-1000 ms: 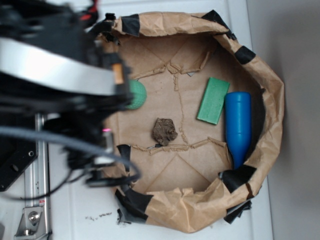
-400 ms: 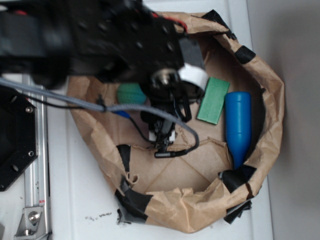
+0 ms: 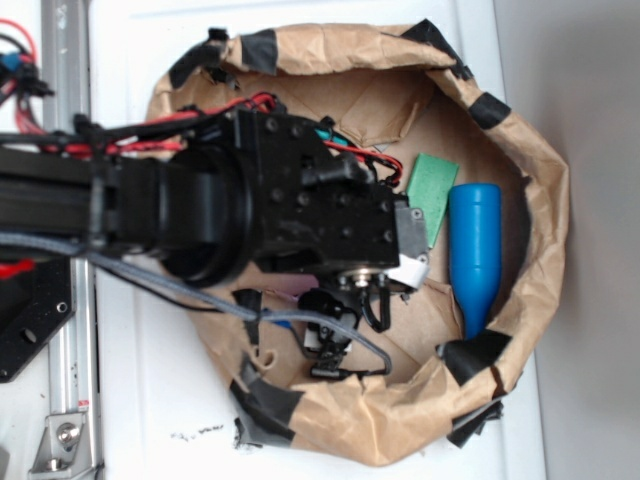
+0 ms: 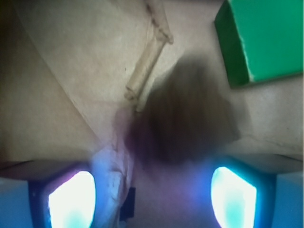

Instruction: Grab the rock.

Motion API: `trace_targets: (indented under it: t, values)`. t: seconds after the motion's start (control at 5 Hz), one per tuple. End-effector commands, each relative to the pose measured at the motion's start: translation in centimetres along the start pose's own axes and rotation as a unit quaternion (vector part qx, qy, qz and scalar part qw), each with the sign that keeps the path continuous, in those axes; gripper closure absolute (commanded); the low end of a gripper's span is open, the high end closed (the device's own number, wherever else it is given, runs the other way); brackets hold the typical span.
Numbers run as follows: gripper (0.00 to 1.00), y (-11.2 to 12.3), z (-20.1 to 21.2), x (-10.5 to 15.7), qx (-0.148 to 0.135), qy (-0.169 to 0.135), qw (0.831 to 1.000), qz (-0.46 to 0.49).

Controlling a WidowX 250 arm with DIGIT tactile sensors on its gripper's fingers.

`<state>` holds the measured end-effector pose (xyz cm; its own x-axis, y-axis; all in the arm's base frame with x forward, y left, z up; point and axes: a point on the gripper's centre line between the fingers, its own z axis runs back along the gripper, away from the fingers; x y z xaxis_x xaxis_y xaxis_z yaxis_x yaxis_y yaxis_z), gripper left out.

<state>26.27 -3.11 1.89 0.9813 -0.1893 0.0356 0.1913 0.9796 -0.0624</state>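
Inside the taped brown paper bag (image 3: 520,180) on your white counter (image 3: 130,400), the gripper (image 4: 152,190) stands spread apart; the blurred dark brown rock (image 4: 183,121) lies just ahead between its fingers, the green block (image 4: 263,38) beyond.

Paper basin layout, taken from the rock

In the wrist view the rock (image 4: 183,118) lies on the floor of the paper basin (image 3: 540,190), between the gripper (image 4: 152,194) fingertips (image 4: 71,197) and slightly ahead of them (blurred). The block (image 4: 263,38) sits beyond it to the right, near but apart. From the exterior view, the bottle (image 3: 475,250) lies just beside the block, against the basin wall; the arm (image 3: 250,205) covers the rock.
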Motion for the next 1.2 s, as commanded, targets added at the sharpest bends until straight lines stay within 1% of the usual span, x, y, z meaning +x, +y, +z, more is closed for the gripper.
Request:
trace_targets:
  t: [0.0, 0.2, 0.4, 0.6, 0.8, 1.0]
  values:
    - [1.00, -1.5, 0.7, 0.1, -0.002, -0.021, 1.000, -0.008]
    - [0.34, -0.9, 3.7, 0.4, 0.016, -0.038, 0.999, 0.007]
    - [0.00, 0.1, 7.8, 0.2, 0.029, -0.084, 0.995, 0.052]
    - [0.00, 1.2, 9.7, 0.4, 0.035, -0.132, 0.980, 0.143]
    - [0.00, 1.3, 9.3, 1.3, 0.062, -0.151, 0.951, 0.262]
    - [0.00, 1.3, 8.2, 2.1, 0.078, -0.140, 0.917, 0.366]
